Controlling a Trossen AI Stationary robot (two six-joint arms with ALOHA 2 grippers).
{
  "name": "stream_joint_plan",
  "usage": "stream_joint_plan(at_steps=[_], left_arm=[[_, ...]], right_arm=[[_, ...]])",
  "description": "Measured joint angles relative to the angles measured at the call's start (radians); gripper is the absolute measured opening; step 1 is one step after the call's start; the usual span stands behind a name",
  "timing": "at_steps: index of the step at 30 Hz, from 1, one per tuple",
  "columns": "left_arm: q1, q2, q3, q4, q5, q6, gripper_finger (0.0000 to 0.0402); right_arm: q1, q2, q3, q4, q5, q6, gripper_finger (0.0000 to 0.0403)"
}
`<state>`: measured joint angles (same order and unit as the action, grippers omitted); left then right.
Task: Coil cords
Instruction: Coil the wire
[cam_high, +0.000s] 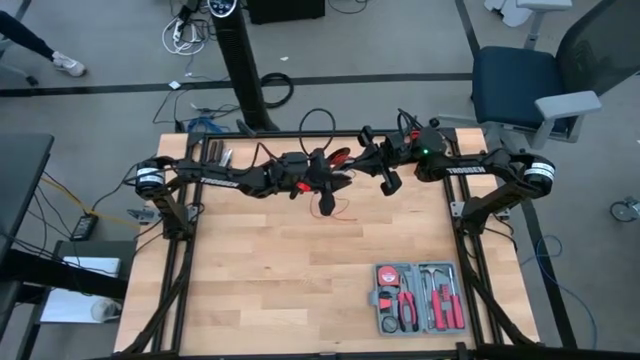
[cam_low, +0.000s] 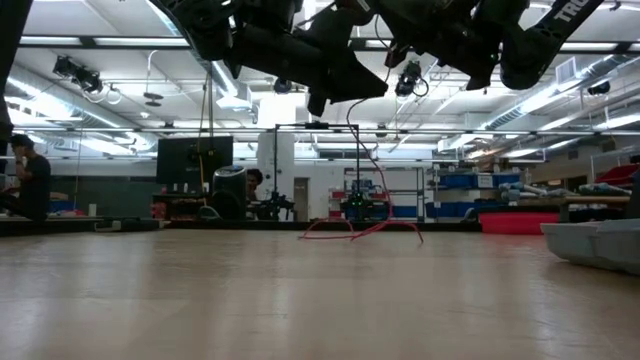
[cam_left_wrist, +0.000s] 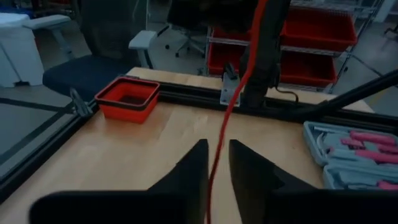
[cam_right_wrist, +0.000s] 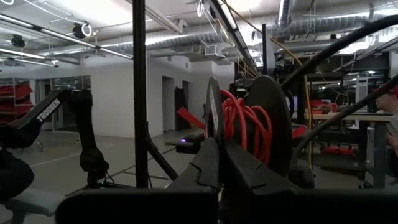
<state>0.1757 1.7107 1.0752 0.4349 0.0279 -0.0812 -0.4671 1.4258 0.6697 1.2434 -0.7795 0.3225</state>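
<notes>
We see the wooden table (cam_high: 300, 270) filling most of the high view, framed by black rails, with both dark arms stretched inward along its far edge. An office chair (cam_high: 520, 85) stands off the far right corner. The grey tool case (cam_high: 418, 298) lies open near the front right of the table, well apart from the arms, its red-handled tools inside; in the left wrist view it shows across the table from a red collapsible bin (cam_left_wrist: 127, 98) that sits at the table's edge. The left gripper (cam_left_wrist: 216, 163) hangs above the table near the middle of the far edge, its two fingers drawn close on either side of the red cord (cam_left_wrist: 231, 112), which runs straight up between them; we cannot tell whether they already pinch it. The right gripper (cam_right_wrist: 219, 163) is raised just beside the left one, fingers clenched together, with a coil of the cord (cam_right_wrist: 245, 124) wound on the spool-like disc just past them. In the low view the cord (cam_low: 360, 225) drops from the arms and trails in loose loops on the table's far part.
</notes>
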Motion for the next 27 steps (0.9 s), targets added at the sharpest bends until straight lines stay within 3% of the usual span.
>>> stream_joint_plan(at_steps=[5, 10, 15, 21, 27], left_arm=[[0.000, 0.001, 0.000, -0.020, 0.011, 0.005, 0.0008], [0.001, -0.003, 0.001, -0.126, 0.011, 0.029, 0.0003], [0.003, -0.084, 0.000, -0.307, 0.045, 0.090, 0.0002], [0.003, -0.224, 0.000, -0.498, 0.052, 0.139, 0.0001], [0.003, -0.285, 0.000, -0.553, 0.052, 0.168, 0.0000]], right_arm=[[0.000, 0.000, 0.000, -0.003, 0.000, 0.000, 0.0004], [-0.004, 0.000, 0.000, -0.004, -0.029, 0.017, 0.0004], [-0.044, -0.002, 0.000, -0.014, -0.120, 0.086, 0.0004], [-0.102, -0.006, 0.000, -0.145, -0.199, 0.174, 0.0003], [-0.105, -0.006, 0.000, -0.340, -0.212, 0.118, 0.0001]])
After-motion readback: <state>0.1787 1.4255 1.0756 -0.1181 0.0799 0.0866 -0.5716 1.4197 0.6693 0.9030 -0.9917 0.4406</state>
